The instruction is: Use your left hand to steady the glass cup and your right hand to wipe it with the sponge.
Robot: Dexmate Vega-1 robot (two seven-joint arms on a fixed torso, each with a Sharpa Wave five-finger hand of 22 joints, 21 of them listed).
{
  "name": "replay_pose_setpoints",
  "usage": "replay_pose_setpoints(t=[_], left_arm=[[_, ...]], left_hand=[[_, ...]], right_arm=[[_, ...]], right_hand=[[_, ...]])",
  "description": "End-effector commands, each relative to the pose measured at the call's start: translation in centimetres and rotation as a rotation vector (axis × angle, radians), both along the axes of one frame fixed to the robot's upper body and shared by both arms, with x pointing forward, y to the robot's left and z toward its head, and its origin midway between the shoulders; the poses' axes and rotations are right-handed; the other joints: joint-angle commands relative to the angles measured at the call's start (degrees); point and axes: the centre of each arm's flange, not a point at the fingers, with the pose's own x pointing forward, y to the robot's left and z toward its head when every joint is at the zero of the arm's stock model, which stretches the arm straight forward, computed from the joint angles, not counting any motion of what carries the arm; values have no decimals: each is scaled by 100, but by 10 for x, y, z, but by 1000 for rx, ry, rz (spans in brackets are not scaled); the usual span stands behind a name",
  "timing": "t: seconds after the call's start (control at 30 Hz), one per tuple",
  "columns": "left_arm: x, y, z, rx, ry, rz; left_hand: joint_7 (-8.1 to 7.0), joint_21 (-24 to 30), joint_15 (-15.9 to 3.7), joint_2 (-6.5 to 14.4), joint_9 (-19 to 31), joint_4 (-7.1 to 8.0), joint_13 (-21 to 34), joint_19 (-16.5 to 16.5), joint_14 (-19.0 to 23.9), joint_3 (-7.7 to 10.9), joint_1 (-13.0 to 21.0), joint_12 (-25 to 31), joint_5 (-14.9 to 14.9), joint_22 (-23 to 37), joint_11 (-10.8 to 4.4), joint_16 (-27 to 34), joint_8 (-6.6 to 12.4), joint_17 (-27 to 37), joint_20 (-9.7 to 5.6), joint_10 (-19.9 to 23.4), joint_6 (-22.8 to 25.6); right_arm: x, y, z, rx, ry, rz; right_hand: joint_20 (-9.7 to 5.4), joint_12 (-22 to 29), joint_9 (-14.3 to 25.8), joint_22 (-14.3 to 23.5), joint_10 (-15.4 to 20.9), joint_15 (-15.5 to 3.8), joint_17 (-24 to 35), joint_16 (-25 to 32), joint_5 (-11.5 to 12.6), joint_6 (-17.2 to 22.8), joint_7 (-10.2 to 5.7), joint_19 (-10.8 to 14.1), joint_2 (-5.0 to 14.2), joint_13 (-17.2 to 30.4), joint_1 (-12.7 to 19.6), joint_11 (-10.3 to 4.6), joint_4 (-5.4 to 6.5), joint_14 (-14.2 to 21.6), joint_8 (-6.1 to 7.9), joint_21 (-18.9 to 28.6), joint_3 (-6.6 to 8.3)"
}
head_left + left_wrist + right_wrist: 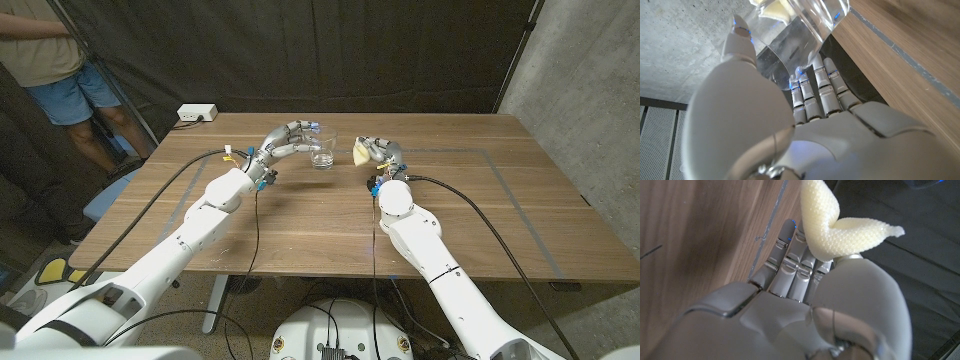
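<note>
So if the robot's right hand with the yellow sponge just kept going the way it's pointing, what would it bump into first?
Probably the glass cup, which the left hand grips. The right hand and its sponge sit beside it, though depth is unclear.

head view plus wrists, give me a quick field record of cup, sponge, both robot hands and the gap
glass cup: upright on the wooden table, looks empty
left robot hand: fingers wrapped around the cup
sponge: pale yellow, folded, off the table
right robot hand: pinching the sponge
sponge to cup: apart, sponge to the cup's right, no contact
wiping: not yet begun
</note>
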Motion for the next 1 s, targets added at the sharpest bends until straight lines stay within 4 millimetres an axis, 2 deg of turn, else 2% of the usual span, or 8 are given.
replay_pose_setpoints(t=[0.03,0.3,0.8,1.0], left_arm=[[9,-17,-2,42,23,-10],[17,-22,-5,47,42,-12],[26,-27,0,22,43,-2],[26,-30,4,6,33,-4]], left_hand=[[-357,44,-1573,1280,19,367,19,-27,693,407,1077,36,45,9,-653,1,561,36,-1,721,384],[-364,78,-1571,1269,6,371,33,-36,701,414,1066,36,45,-3,-644,-29,571,61,-6,729,374],[-359,135,-1562,1264,-9,377,54,-49,733,436,1054,31,48,-24,-641,-84,598,87,-8,737,381],[-351,165,-1559,1264,-22,377,65,-65,744,446,1052,27,49,-34,-645,-106,610,116,-7,742,380]], right_arm=[[1,11,12,28,-40,17],[3,12,16,47,-50,-6],[4,26,15,168,-79,-80],[6,29,8,285,-44,-61]], right_hand=[[-584,28,36,36,49,-287,32,25,17,77,64,-7,104,32,171,0,-22,150,7,63,17],[-597,25,37,53,69,-289,50,27,16,90,59,-18,94,39,195,19,-28,172,-1,123,16],[-620,24,40,91,113,-290,101,47,22,152,101,-25,87,64,248,29,-36,224,-5,257,12],[-622,25,41,105,130,-290,120,50,24,158,106,-45,83,73,266,32,-39,230,-12,298,11]])
